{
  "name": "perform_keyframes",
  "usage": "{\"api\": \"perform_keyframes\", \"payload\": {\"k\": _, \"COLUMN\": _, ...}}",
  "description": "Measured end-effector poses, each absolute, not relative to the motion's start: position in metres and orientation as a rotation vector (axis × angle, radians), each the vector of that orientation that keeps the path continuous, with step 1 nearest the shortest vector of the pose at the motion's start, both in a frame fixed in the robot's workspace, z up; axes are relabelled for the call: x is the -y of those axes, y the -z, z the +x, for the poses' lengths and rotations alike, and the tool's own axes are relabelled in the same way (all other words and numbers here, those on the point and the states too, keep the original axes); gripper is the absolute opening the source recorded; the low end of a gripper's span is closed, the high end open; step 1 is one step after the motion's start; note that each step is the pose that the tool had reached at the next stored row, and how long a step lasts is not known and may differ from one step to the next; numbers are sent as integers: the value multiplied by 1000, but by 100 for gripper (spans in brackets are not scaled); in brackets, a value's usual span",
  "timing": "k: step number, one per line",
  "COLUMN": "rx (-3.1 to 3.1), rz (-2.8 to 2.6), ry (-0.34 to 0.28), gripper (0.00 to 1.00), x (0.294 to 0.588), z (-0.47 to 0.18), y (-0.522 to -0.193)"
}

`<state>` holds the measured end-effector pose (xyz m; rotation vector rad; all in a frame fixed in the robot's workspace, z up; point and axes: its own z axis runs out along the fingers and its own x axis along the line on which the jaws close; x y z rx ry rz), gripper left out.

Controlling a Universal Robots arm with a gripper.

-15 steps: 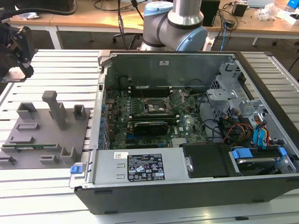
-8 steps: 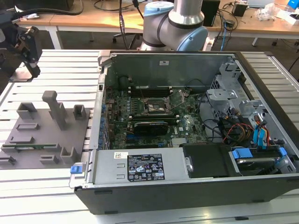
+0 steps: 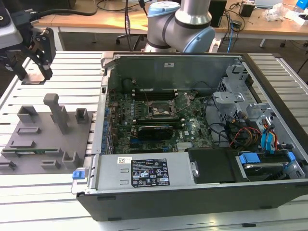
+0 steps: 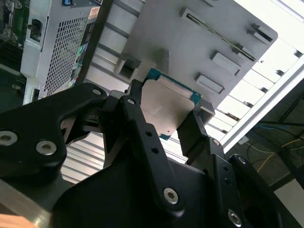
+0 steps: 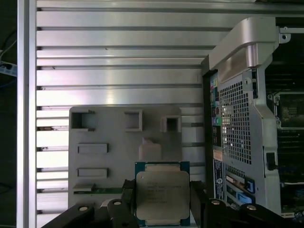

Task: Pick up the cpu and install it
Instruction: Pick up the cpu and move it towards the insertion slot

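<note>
Slatted aluminium table (image 3: pixel 72 72) is carrying 2 things: an open computer case (image 3: pixel 144 204) and, towards the exterior view's left, a grey fixture plate (image 3: pixel 33 144) with several upright blocks. Desks and cables are showing behind, and the arm's blue-capped base (image 3: pixel 180 21) is standing behind the case. Inside the case the motherboard (image 3: pixel 144 113) is lying flat, with its square metal-framed socket (image 3: pixel 161 109) near the middle.

The gripper (image 3: pixel 34 67) is hanging above the table at the exterior view's far left, beyond the fixture plate and well apart from the socket. In both wrist views its 2 black fingers (image 5: pixel 197 194) are pressing against opposite edges of the cpu (image 5: pixel 162 197), so the gripper is clamping the chip. The cpu is sitting level between them, silvery top facing the first wrist view's camera and a thin teal edge showing around it. In the second wrist view the cpu (image 4: pixel 166 107) is hanging clear of the fixture plate (image 4: pixel 190 47), touching nothing but the fingers (image 4: pixel 190 130)
</note>
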<state>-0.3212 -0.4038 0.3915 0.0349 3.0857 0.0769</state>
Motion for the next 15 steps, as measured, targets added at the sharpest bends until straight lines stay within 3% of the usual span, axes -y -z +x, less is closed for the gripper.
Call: {"api": "perform_keyframes", "payload": {"k": 15, "rx": -3086, "rz": 35, "ry": -77, "gripper": 55, "x": 404, "z": -286, "y": -392}}
